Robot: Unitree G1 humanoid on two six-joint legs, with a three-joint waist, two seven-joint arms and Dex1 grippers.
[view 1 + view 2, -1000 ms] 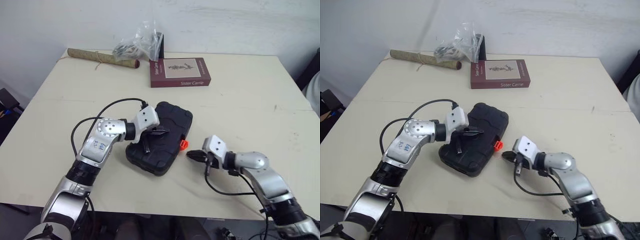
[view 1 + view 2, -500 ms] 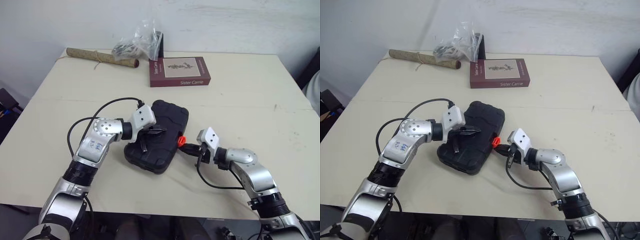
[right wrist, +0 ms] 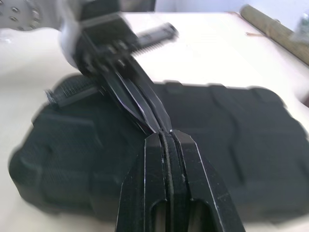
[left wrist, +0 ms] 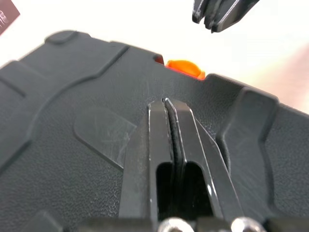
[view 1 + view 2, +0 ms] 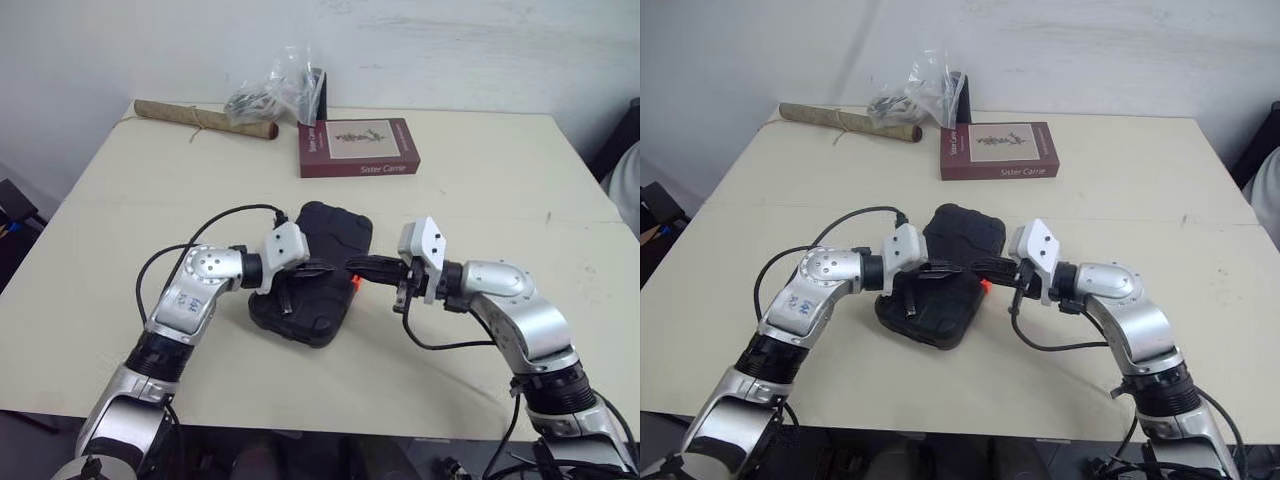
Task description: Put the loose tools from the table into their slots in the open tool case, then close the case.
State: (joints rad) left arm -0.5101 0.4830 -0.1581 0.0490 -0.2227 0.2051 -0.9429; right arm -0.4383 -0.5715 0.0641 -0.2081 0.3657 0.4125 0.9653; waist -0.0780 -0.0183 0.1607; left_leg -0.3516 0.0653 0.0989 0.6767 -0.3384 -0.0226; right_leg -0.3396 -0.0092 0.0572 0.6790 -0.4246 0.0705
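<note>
Change: the right tool (image 5: 358,265) has risen from the table (image 5: 480,200) beside the case and swung inward; it now hangs over the latch edge of the tool case (image 5: 322,225). The left tool (image 5: 322,268) has stayed on the lid.
Task item location: the tool case lies near the middle of the table, lid down and already shut, with its orange latch (image 5: 354,281) on the edge facing the right arm.
Left tool state: fingers pressed together, nothing between them, lying flat on the textured lid just short of the latch.
Right tool state: fingers closed tight, nothing held, tips pointing across the latch edge and almost meeting the left tool's tips. Whether they touch the lid cannot be told.
Reason for placement: the left tool probably weighs the lid down so that the case stays put. The right tool, coming in closed and narrow, has probably already pushed the latch home and risen off it.
Progress: judged to be the closing step; the latch looks fastened, though this is not certain.
Bystanding items: a maroon book (image 5: 358,147), a plastic bag (image 5: 275,90) and a rolled mat (image 5: 205,117) lie at the far edge, well apart from the case.
Legible writing: "Sister Carrie" on the book's cover and spine. No brand can be read on the case.
</note>
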